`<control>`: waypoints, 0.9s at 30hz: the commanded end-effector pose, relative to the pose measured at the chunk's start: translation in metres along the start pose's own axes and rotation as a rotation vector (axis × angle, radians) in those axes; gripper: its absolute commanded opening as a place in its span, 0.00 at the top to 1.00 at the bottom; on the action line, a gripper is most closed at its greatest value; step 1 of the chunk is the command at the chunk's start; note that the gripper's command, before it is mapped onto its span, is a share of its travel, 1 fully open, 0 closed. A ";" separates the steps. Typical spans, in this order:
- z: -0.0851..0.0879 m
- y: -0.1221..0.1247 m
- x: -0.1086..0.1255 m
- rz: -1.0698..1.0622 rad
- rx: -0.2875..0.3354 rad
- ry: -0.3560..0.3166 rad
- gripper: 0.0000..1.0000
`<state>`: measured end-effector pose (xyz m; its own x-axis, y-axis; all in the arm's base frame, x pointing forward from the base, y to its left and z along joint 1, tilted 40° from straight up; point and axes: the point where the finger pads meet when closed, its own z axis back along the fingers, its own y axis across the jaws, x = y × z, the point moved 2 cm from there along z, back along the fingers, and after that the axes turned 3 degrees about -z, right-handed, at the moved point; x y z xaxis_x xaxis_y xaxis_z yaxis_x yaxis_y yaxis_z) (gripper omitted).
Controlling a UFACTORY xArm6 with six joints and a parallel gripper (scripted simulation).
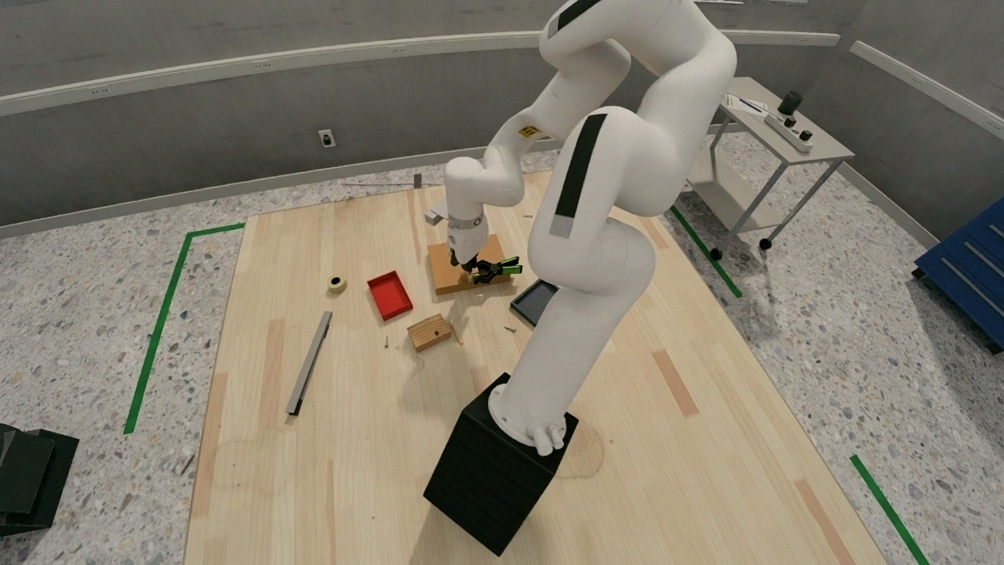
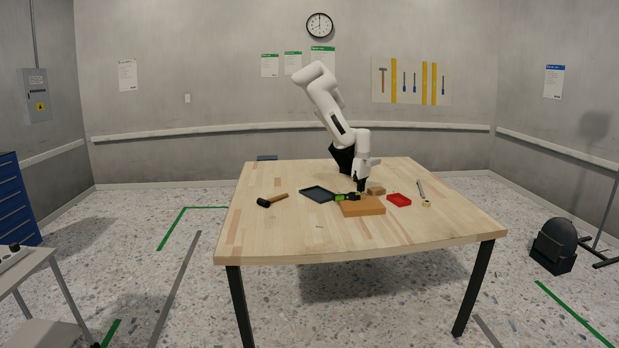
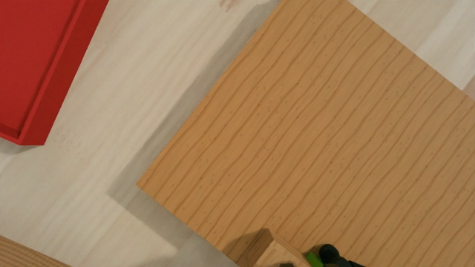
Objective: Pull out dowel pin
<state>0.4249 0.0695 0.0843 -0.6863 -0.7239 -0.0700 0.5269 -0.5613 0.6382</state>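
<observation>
The bench board (image 1: 445,278) (image 2: 364,208) (image 3: 315,130) lies in the middle of the table. A green and black spring clamp (image 1: 496,268) (image 2: 345,197) (image 3: 320,256) sits at its near edge, by the small wooden block (image 3: 276,255). My gripper (image 1: 466,265) (image 2: 359,189) points straight down onto the block and is shut on the dowel pin. The fingers hide the pin in the top and exterior views, and it lies outside the wrist view. The bench stop and the gap beside it are hidden.
A red tray (image 1: 389,295) (image 2: 398,199) (image 3: 33,55) lies left of the board. Also on the table are a second wooden block with a hole (image 1: 428,331) (image 2: 375,190), a dark tray (image 1: 535,302) (image 2: 317,194), a hammer (image 2: 272,200), a tape roll (image 1: 336,282) and a metal bar (image 1: 308,362).
</observation>
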 end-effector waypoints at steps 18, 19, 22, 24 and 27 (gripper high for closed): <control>0.001 0.001 -0.001 -0.276 -0.005 -0.004 1.00; 0.002 0.001 -0.001 -0.294 -0.005 -0.004 1.00; 0.002 0.001 -0.001 -0.347 -0.005 -0.004 1.00; 0.002 0.001 -0.001 -0.382 -0.005 -0.004 1.00; 0.002 0.001 -0.001 -0.434 -0.005 -0.005 1.00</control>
<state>0.4247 0.0699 0.0852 -0.8303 -0.4872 -0.2706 0.2690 -0.7755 0.5711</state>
